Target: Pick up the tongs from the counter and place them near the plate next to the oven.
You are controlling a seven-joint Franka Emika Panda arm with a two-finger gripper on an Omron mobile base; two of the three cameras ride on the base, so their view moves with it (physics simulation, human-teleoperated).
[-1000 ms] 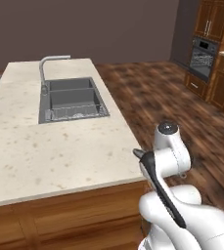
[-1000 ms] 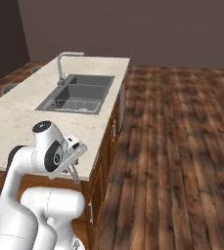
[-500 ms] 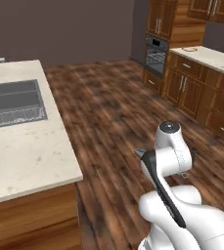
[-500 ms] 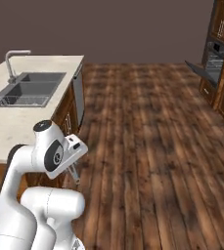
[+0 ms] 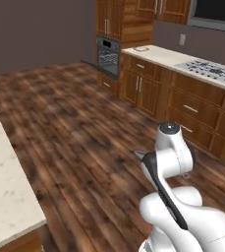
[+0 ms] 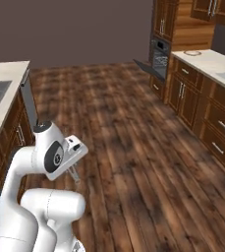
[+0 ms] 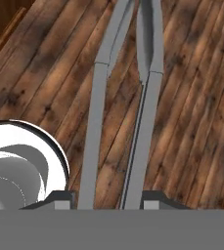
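tongs (image 7: 125,107): one pair, two grey arms running up the centre of the hand view, over the wood floor (image 7: 191,97)
jaws: pinching the tongs at the bottom of that view
plate (image 5: 142,48): one, upper middle of the left base view, on the far counter (image 5: 168,56)
oven (image 5: 108,55): one, left of the plate, door hanging open
risk: tongs could slip from the narrow pinch while the base drives; open oven door could catch the base

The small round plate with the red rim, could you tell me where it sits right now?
The small round red-rimmed plate lies at the far end of the pale far-wall counter, just beside the black built-in oven, upper right in both base views.
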